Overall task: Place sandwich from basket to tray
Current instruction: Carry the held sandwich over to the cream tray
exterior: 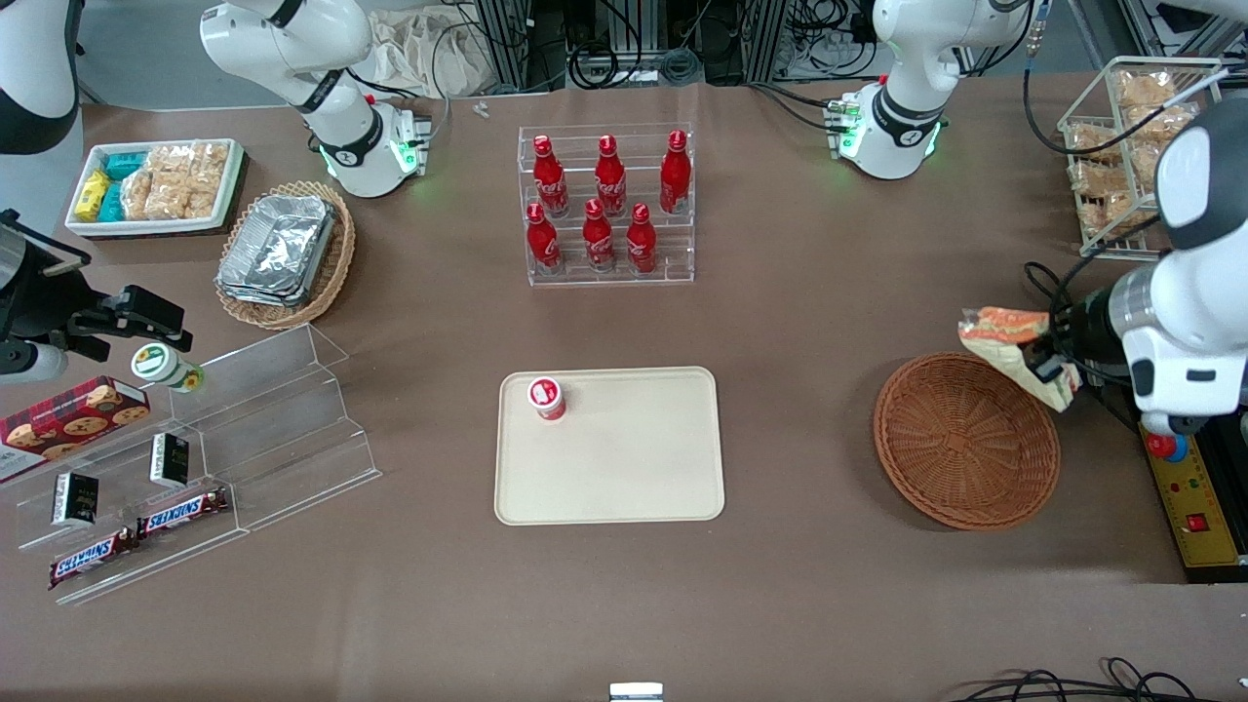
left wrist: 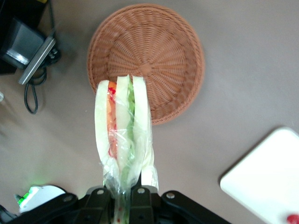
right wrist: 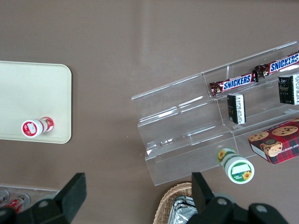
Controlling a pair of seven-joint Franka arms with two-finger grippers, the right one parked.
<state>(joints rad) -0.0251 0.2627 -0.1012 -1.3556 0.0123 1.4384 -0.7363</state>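
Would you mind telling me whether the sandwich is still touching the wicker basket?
Apart. In the left wrist view, the claw is shut on the sandwich, held above the empty basket with its weave visible below.

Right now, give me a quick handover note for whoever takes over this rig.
Gripper: shut on the sandwich, held in the air above the basket's edge at the working arm's end of the table.
Basket: nothing in it.
Tray: mid-table, carries only a small red-and-white cup near one corner.
Done: sandwich gripped.
Left: carry it to the tray, set it on a bare part, release.
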